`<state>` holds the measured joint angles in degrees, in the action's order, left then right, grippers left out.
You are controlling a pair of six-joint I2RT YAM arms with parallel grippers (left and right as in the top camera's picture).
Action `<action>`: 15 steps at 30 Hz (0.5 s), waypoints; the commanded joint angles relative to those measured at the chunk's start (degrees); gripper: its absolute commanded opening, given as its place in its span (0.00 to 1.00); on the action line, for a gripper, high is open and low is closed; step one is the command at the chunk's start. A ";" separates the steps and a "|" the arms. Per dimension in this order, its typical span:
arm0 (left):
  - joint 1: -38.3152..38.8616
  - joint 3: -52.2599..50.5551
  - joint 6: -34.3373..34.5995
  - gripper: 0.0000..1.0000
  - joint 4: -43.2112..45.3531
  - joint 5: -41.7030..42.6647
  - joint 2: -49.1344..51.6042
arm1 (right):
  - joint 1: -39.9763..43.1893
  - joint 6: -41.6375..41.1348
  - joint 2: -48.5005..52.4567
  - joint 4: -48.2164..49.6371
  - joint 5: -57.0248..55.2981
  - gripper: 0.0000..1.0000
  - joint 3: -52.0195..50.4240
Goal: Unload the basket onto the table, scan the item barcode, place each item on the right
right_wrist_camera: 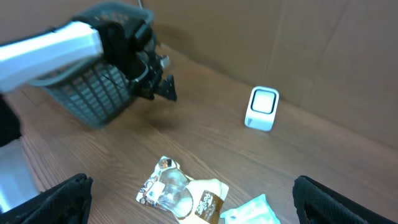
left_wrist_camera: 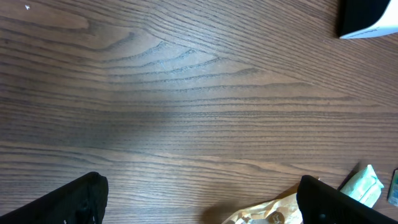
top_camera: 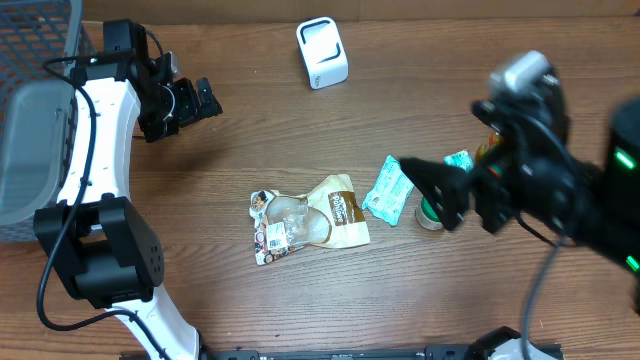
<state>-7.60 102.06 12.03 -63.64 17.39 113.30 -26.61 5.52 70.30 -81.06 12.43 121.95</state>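
The white barcode scanner (top_camera: 322, 52) stands upright at the back centre of the table, also in the right wrist view as the scanner (right_wrist_camera: 261, 109). A cream and brown snack pouch (top_camera: 308, 222) lies flat mid-table, with a teal packet (top_camera: 388, 190) to its right. My left gripper (top_camera: 205, 100) hangs open at the far left, well away from the items, with nothing between its fingers. My right gripper (top_camera: 432, 192) is open above the teal packet and a small green round item (top_camera: 430, 213). In the right wrist view the pouch (right_wrist_camera: 186, 193) lies between the wide-spread fingers, below them.
A grey mesh basket (top_camera: 35, 120) fills the far left edge, beside the left arm. A second teal packet (top_camera: 460, 160) lies under the right arm. The left wrist view shows bare wood, the scanner's corner (left_wrist_camera: 367, 18) and the pouch's edge (left_wrist_camera: 267, 214).
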 commanded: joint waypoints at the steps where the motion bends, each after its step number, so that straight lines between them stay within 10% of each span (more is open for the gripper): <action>1: 0.22 1.11 0.39 1.00 0.02 0.02 -0.15 | 0.11 -0.17 -5.70 0.04 -0.39 1.00 -0.07; 15: 0.22 1.11 0.39 1.00 0.00 0.02 -0.15 | 0.13 -0.17 -20.61 -9.57 -0.39 1.00 -0.07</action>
<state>-7.60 102.06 12.03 -63.64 17.39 113.30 -26.61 5.52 51.22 -88.49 12.45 121.97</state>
